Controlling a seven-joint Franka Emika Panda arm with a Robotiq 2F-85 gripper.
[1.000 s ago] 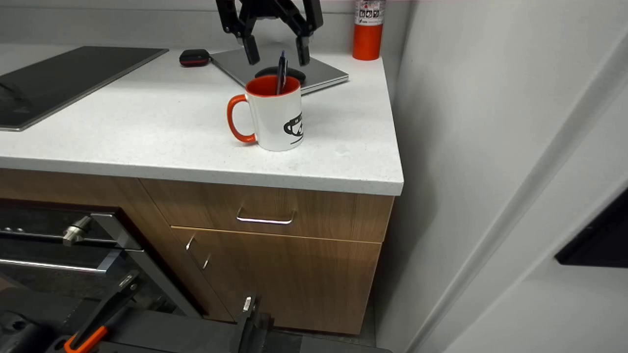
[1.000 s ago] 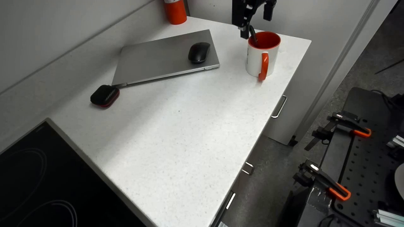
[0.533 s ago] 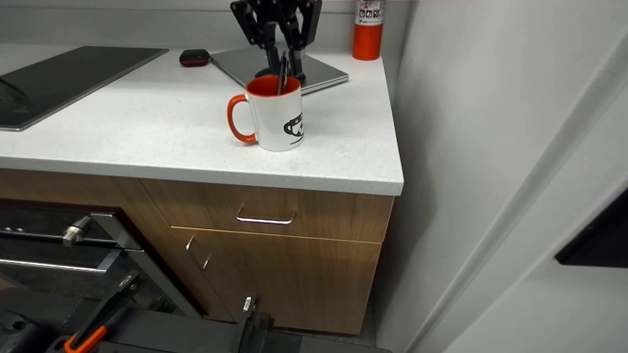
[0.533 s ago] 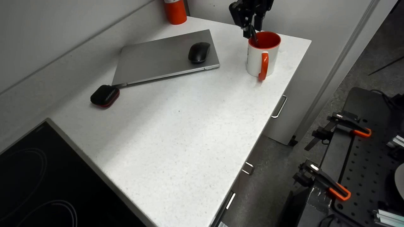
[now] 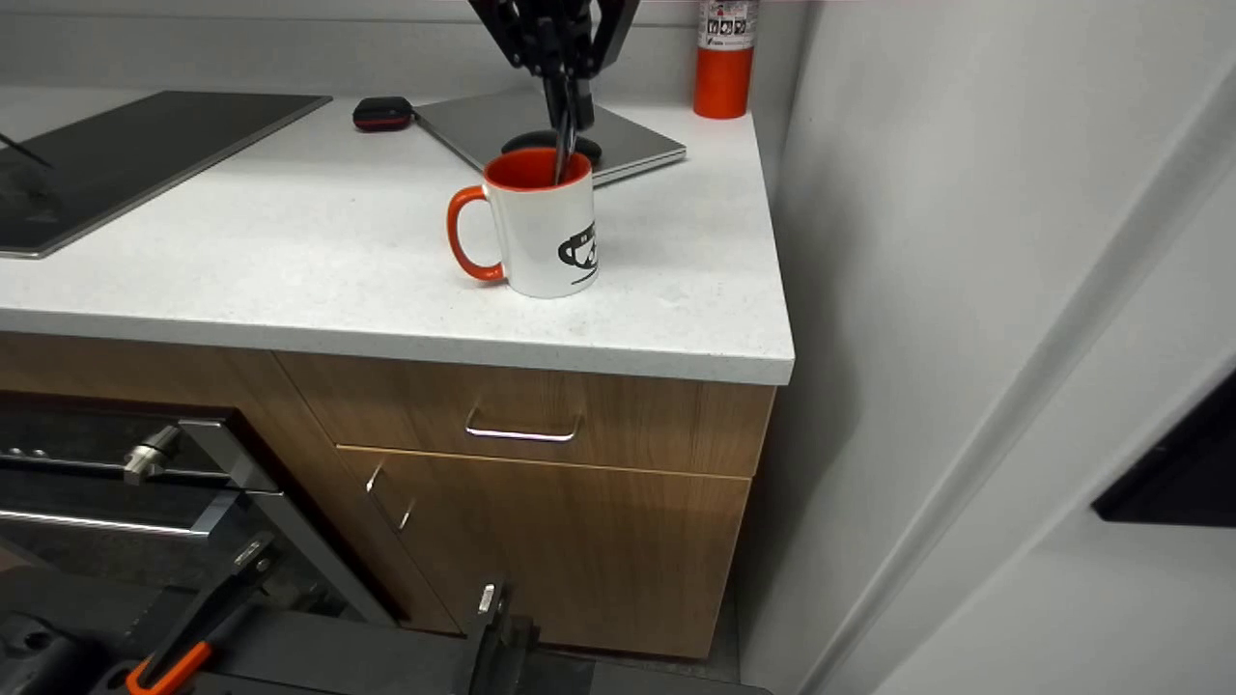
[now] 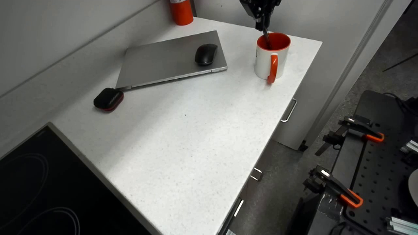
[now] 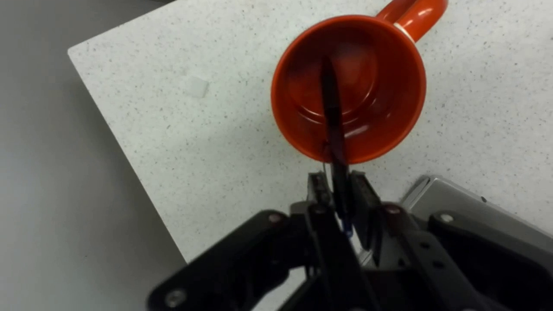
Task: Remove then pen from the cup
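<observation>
Black jaws nearly together, the Robotiq gripper (image 7: 338, 185) pinches the dark pen (image 7: 332, 116) near its upper end, while the pen's lower part slants inside the orange-lined white mug (image 5: 541, 236). The mug stands upright on the speckled countertop (image 6: 183, 140), near a closed silver laptop (image 6: 163, 60) with a black computer mouse (image 6: 206, 54) on top.

You see a closed grey laptop (image 6: 160, 62): a black mouse (image 6: 206, 54) lies on it, a black-and-red case (image 6: 108, 99) just beside its corner; a red canister (image 6: 183, 13) stands near it, the cooktop (image 6: 49, 192) well apart.
</observation>
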